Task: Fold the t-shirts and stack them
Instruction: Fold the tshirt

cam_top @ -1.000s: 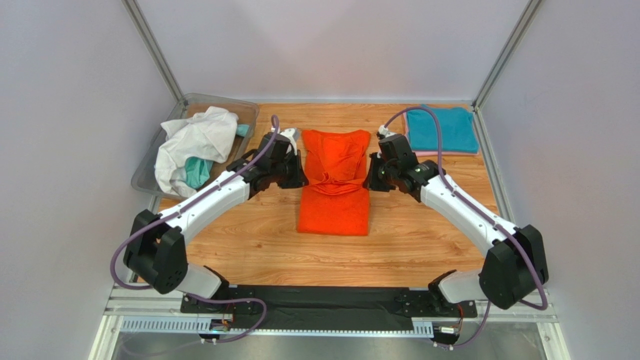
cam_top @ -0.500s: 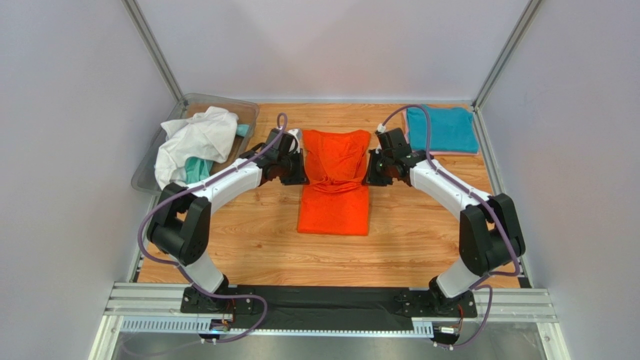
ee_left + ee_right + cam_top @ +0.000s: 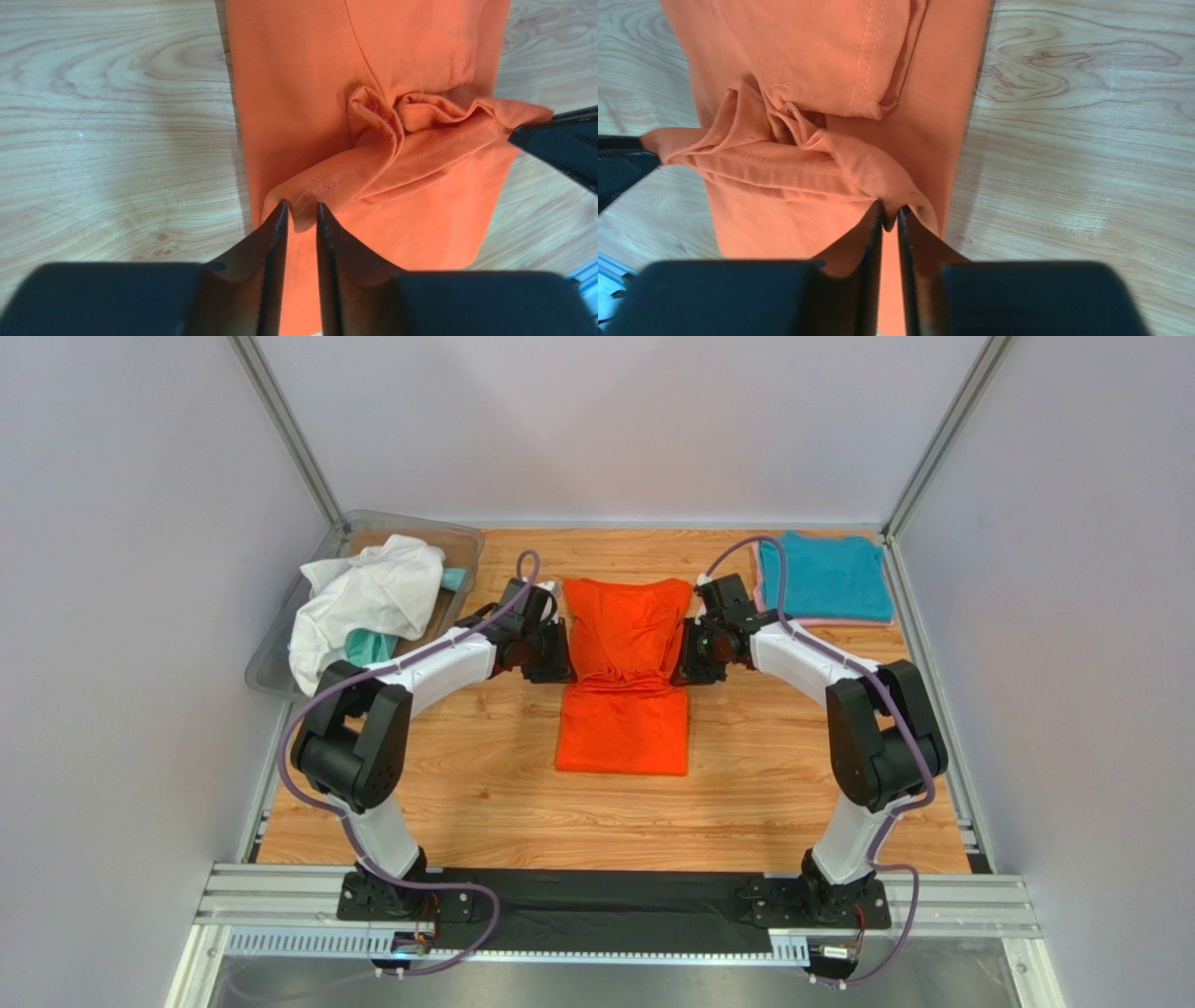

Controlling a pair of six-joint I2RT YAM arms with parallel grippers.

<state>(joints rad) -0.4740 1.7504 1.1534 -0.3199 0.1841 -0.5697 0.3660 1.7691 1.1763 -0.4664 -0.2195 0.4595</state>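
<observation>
The orange t-shirt (image 3: 624,717) lies as a long strip in the middle of the table, its near hem lifted and doubled back over itself. My left gripper (image 3: 561,658) is starting to open at the hem's left corner, seen in the left wrist view (image 3: 301,206). My right gripper (image 3: 685,658) is starting to open at the hem's right corner, seen in the right wrist view (image 3: 890,208). The hem (image 3: 421,133) sags bunched between them. A folded teal t-shirt (image 3: 825,577) lies on a pink one (image 3: 831,625) at the back right.
A clear bin (image 3: 421,527) at the back left holds a crumpled white t-shirt (image 3: 368,595) and a teal one (image 3: 368,658). Metal frame posts and grey walls close in the table on three sides.
Both arms have stretched farther away from their bases, carrying the pinched hem of the orange t-shirt toward its far end. Both grippers have begun to open.
</observation>
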